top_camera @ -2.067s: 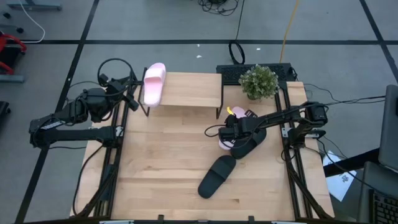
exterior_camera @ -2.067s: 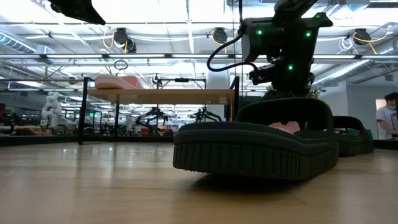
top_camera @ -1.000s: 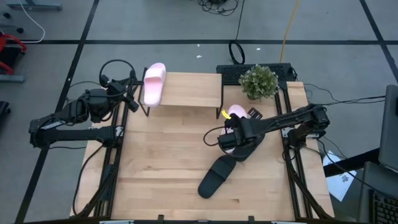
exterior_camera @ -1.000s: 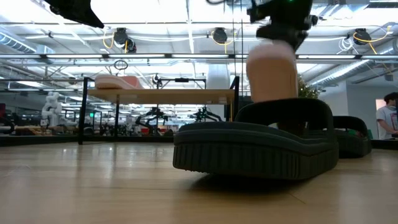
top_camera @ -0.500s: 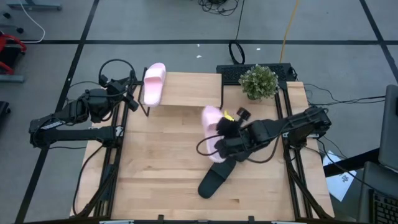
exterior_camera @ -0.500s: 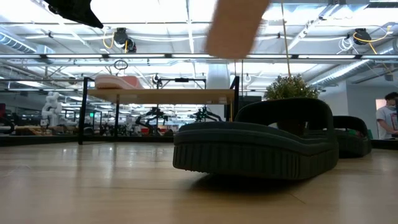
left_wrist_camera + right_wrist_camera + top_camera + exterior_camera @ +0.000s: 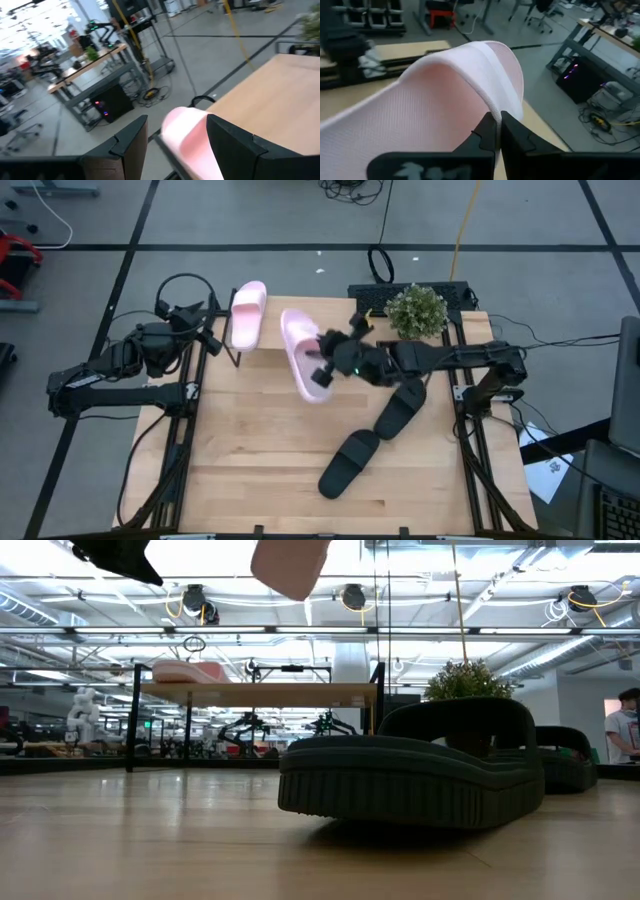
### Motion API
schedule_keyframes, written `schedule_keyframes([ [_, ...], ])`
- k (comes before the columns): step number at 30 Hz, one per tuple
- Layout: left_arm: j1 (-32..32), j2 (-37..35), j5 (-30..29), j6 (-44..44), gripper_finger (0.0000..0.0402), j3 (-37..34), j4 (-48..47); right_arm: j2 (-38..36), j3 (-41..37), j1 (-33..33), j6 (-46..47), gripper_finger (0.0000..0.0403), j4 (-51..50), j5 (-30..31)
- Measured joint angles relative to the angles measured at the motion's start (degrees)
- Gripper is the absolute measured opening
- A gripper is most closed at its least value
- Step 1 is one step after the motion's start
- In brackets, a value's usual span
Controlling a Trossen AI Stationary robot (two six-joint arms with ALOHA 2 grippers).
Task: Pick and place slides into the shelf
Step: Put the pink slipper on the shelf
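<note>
One pale pink slide [image 7: 247, 315] lies on its sole on the shelf's [image 7: 320, 328] left end; in the low view this pink slide [image 7: 185, 672] sits on the plank [image 7: 260, 693]. My right gripper [image 7: 327, 366] is shut on the second pink slide [image 7: 300, 350], held high in the air in front of the shelf and showing in the low view [image 7: 290, 565]. Two black slides [image 7: 400, 408] [image 7: 348, 462] lie on the table to the right. My left gripper [image 7: 207, 330] hangs open just left of the shelf, touching nothing. My right gripper [image 7: 496, 131] pinches the edge of the pink slide's wide strap [image 7: 487, 107] between its two fingers. The fingers come roughly level from the table's right. The slide is lifted clear and tilted, its length running from the near side toward the shelf.
A potted plant [image 7: 416, 310] stands at the far right corner beside the shelf. The nearer black slide [image 7: 410, 775] fills the low view. Bare tabletop [image 7: 260, 440] lies left of the black slides. Cables and a power strip lie on the floor beyond the table.
My right gripper, shut on the pink slide, has lifted it off the table beside the black slide at the right, carried it up and toward the far left, and turned it about; it now hangs in front of the shelf. The black slides have stayed put.
</note>
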Motion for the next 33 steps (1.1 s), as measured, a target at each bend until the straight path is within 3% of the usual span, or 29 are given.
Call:
schedule_keyframes([
  [5,0.00,0.00,-3.43,1.40,0.0209,0.00,0.36,1.75,0.35,-3.76,-6.64,0.0000,6.93,-3.46],
  [11,0.04,0.01,-5.15,1.71,0.0209,0.00,1.48,7.81,8.15,-6.81,-13.12,0.0000,7.46,-4.35],
  [15,0.06,0.00,-5.15,1.32,0.0209,0.00,1.45,13.62,15.59,-9.18,-15.18,0.0000,4.86,-3.44],
  [18,0.07,0.02,-5.15,1.12,0.0209,0.00,1.38,17.97,21.03,-11.05,-15.97,0.0000,1.69,1.55],
  [22,0.07,0.02,-5.13,0.97,0.0209,0.00,1.38,21.06,24.86,-13.95,-15.42,0.0000,0.10,3.43],
  [33,0.07,0.00,-5.11,-0.28,0.0209,0.00,1.43,23.94,25.07,-19.54,-4.57,0.0000,-1.15,3.12],
])
